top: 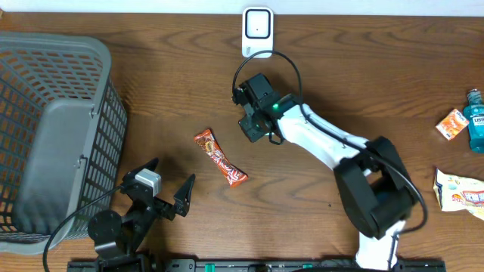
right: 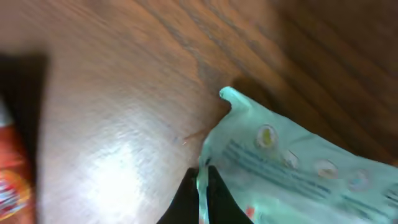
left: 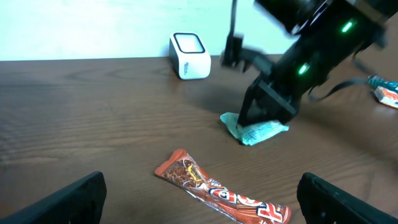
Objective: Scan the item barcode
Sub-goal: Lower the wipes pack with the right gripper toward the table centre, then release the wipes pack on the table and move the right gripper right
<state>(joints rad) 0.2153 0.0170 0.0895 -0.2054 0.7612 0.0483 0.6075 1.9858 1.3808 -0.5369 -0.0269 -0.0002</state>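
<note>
A mint-green packet (left: pixel 261 130) lies on the wooden table, one edge pinched between the shut fingers of my right gripper (right: pixel 204 186); the packet (right: pixel 298 168) fills the lower right of the right wrist view. From overhead the right gripper (top: pixel 257 128) hides it. The white barcode scanner (top: pixel 258 30) stands at the table's far edge, just beyond that gripper, and shows in the left wrist view as the scanner (left: pixel 189 55). My left gripper (top: pixel 170 175) is open and raised near the front edge, holding nothing. A red snack bar (left: pixel 224 193) lies flat just ahead of its fingers.
A grey plastic basket (top: pixel 53 136) fills the left side. At the far right lie an orange box (top: pixel 452 123), a blue bottle (top: pixel 475 121) and a white-and-yellow packet (top: pixel 460 193). The red snack bar (top: pixel 220 157) lies mid-table.
</note>
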